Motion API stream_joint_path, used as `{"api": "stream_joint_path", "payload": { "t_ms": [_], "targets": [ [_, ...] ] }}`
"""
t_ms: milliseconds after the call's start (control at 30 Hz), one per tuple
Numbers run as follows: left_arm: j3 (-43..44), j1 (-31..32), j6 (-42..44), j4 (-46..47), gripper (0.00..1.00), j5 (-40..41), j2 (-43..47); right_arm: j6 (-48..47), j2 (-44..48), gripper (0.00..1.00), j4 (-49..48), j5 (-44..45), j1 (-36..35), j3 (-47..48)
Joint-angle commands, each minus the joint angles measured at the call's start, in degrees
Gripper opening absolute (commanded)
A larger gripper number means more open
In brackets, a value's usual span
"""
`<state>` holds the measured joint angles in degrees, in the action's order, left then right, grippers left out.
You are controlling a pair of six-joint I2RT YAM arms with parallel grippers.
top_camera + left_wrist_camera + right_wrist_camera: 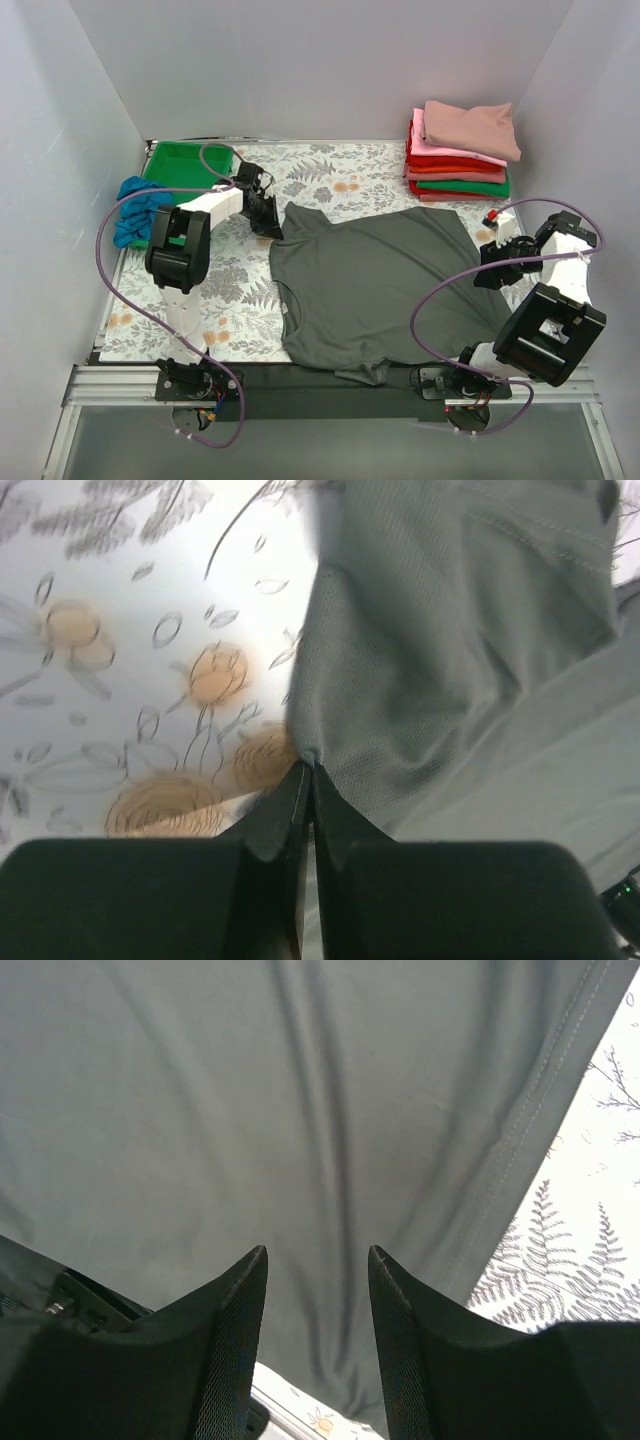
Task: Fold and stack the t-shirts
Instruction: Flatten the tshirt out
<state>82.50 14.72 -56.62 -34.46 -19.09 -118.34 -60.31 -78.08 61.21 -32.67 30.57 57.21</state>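
A dark charcoal grey t-shirt (385, 285) lies spread on the floral table cover, neck to the left. My left gripper (268, 217) is shut on the edge of its far left sleeve (400, 680), pinching the cloth at the fingertips. My right gripper (492, 262) is open at the shirt's right hem, above the grey cloth (300, 1110), holding nothing. A stack of folded shirts (460, 155), dusty rose on top, then pink, red and green, sits at the far right. A bright blue shirt (140, 208) lies crumpled at the far left.
A rigid green plastic tray (188, 165) stands at the far left corner beside the blue shirt. A black strip and metal rail (330, 385) run along the near edge by the arm bases. White walls close in the table on three sides.
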Motion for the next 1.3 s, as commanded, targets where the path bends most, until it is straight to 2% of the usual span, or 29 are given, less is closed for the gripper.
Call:
{"api": "stream_joint_path", "payload": {
  "t_ms": [0,133,233,267,367,467,600,700,867,1033,1133,1167,1267],
  "targets": [
    [-3.91,0.31,-2.07,0.35,0.00,4.10,6.44,0.64,1.35,0.52,1.54,-4.16,-0.16,-0.70],
    [-10.59,-1.27,-7.52,2.11,0.00,13.62,16.81,0.37,1.88,0.52,1.37,-4.16,-0.16,-1.40],
    [-15.43,-1.89,-8.07,3.43,0.00,12.34,21.14,0.46,1.18,0.52,1.28,-4.95,-0.42,-1.40],
    [-15.87,-2.06,-7.89,2.39,0.11,11.28,20.88,0.55,0.83,0.52,1.28,-5.21,-0.59,-1.05],
    [-15.44,-2.33,-7.28,-0.42,0.30,10.48,18.77,1.34,0.13,0.52,1.19,-5.74,-1.65,-0.35],
    [-15.09,-2.94,-7.62,0.96,0.31,11.53,19.55,2.65,-0.49,0.52,0.40,-6.09,-3.58,0.88],
    [-12.54,-4.08,-6.75,3.78,0.40,8.03,17.98,5.90,-1.98,0.52,-1.96,-6.09,-7.79,2.20],
    [-6.49,-4.17,-5.44,3.09,0.40,2.75,11.40,9.07,-2.95,0.52,-4.78,-6.18,-10.96,2.20],
    [2.29,-4.17,-4.03,0.01,0.40,2.31,1.99,12.06,-3.48,0.52,-7.77,-7.50,-12.90,2.20],
    [5.56,-4.17,-2.36,-1.75,0.38,2.13,-3.99,12.41,-3.92,0.52,-8.65,-7.15,-13.08,2.29],
    [5.92,-4.09,-2.00,-1.93,0.24,0.99,-4.96,12.59,-4.62,0.52,-9.09,-6.89,-13.08,2.64],
    [6.01,-4.17,-1.83,-1.93,0.14,0.55,-5.14,12.68,-4.88,0.52,-9.18,-6.97,-13.08,3.25],
    [6.09,-4.17,-1.74,-1.75,0.02,-0.33,-5.32,13.38,-6.90,0.52,-10.40,-6.80,-13.86,5.18]
  ]
}}
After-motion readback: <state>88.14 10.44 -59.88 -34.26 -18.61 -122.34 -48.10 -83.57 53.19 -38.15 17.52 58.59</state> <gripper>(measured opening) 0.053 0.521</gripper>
